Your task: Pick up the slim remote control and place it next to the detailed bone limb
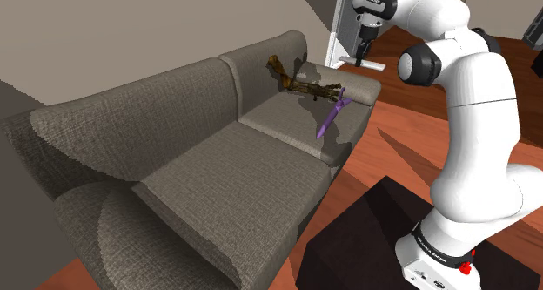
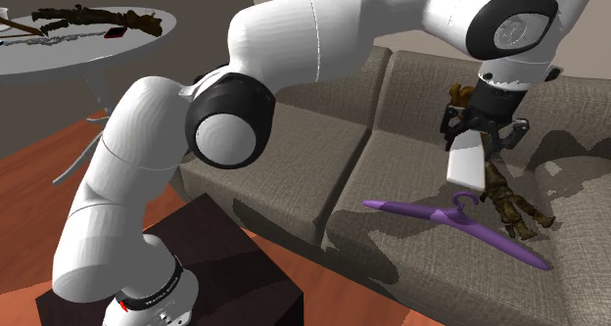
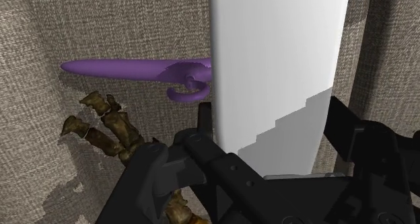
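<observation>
Pincer (image 3: 269,132) pinches the white remote (image 3: 276,48) above the brown bone limb (image 3: 108,125) on sofa (image 1: 217,158)

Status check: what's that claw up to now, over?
Claw shut on white remote, above the sofa. Bone limb just below. Purple hanger lies beside it, may crowd the drop.

The shoulder view looks down from behind the stand (image 1: 370,236) across the whole sofa (image 1: 200,175). The second exterior view stands nearer, beside the arm (image 2: 294,40), facing the sofa's end. The wrist view looks along the gripper (image 3: 269,115) and remote (image 3: 276,54), close above that end. All three share the bone (image 1: 305,85) and hanger (image 1: 331,116).
</observation>
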